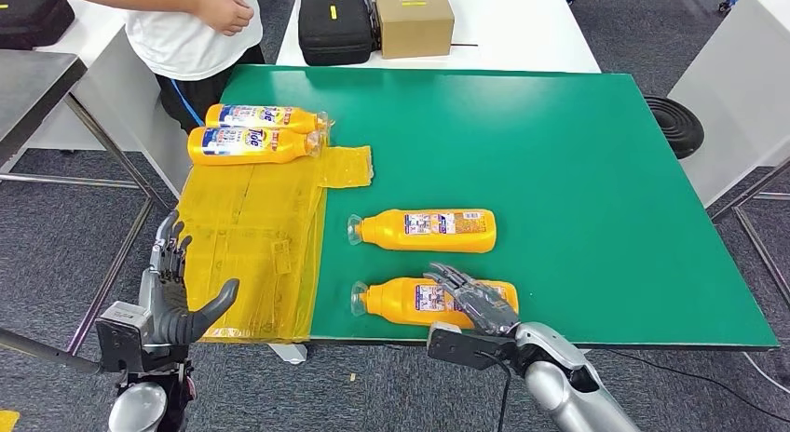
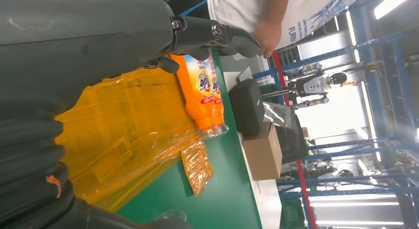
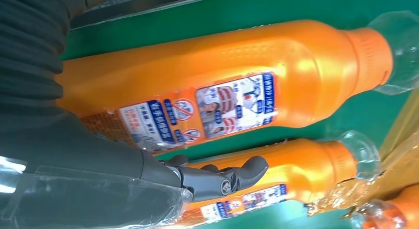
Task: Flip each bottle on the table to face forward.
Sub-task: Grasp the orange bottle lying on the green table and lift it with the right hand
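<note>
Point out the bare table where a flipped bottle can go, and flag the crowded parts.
Free: the green table's whole right half, from the two near bottles to the right edge, and the far strip before the black case and cardboard box. Crowded: the left, with yellow sheet, two bottles and right hand.

Two bottles [image 1: 259, 132] lie side by side at the table's [image 1: 578, 171] far left, on the plastic sheet [image 1: 251, 236]. Two more bottles [image 1: 424, 230] lie nearer, one behind the other; the right hand [image 1: 475, 297] rests on the nearest bottle [image 1: 401, 300].
</note>
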Available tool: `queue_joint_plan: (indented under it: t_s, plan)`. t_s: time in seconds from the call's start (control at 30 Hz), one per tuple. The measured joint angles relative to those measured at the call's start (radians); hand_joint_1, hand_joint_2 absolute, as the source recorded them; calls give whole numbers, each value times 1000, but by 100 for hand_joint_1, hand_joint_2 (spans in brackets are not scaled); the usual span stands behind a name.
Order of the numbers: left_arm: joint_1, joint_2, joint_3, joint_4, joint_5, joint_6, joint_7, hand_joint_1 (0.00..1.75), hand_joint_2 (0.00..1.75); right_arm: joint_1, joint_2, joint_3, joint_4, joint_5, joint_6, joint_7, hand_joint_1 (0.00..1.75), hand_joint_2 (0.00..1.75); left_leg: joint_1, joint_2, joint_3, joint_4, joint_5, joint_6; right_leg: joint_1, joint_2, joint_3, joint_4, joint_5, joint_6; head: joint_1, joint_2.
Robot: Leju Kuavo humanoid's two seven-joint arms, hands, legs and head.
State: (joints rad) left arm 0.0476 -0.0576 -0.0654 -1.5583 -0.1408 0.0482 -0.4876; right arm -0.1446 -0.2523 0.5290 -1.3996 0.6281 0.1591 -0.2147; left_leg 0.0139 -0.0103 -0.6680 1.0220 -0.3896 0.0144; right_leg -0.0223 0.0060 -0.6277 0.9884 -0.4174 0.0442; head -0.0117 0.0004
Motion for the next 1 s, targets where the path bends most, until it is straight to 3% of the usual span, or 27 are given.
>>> queue_joint_plan:
  t_s: [1.0]
  plan:
    - [4, 0, -3, 1, 6, -5, 3, 0, 175, -7, -1, -88, -6, 14, 12, 24, 0, 175, 0, 0, 0, 0, 0, 0, 0, 0, 0, 0, 0, 0, 0, 0]
